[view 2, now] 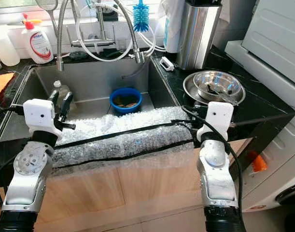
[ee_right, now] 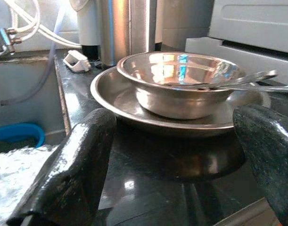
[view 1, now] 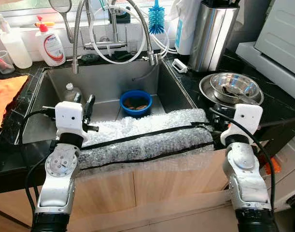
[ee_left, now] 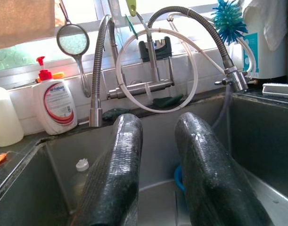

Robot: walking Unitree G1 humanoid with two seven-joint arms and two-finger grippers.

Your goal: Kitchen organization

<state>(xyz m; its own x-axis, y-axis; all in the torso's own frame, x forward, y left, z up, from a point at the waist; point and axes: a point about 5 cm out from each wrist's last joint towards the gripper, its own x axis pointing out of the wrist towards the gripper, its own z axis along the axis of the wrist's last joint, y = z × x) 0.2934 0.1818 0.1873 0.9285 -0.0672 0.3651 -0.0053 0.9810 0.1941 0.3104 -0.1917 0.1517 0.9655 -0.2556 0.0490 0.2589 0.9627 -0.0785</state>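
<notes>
**A:** Where do the 2 arms stand at the sink?

**B:** The left tool (ee_left: 155,160) hangs over the front left of the steel sink (view 1: 108,77), its 2 black fingers (ee_left: 115,169) a little apart with nothing between them. The right tool (ee_right: 176,160) sits low over the black worktop (view 1: 186,79) to the right of the sink, fingers spread wide, pointing at the dishes and holding nothing.

**A:** Which dishes?

**B:** A steel bowl (ee_right: 181,84) rests inside a wider steel plate (ee_right: 115,101) on the worktop, with a spoon (ee_right: 247,80) lying across the bowl's rim. A tall steel canister (view 1: 212,34) stands behind them.

**A:** And in the sink?

**B:** A blue bowl (view 1: 136,102) sits near the back middle of the basin, and a small clear bottle (view 1: 70,92) stands at the left, just ahead of the left tool. A sheet of bubble wrap (view 1: 147,137) is draped over the sink's front edge. A soap bottle (view 1: 49,43) and a blue brush (view 1: 157,19) stand by the taps (view 1: 108,29).
</notes>
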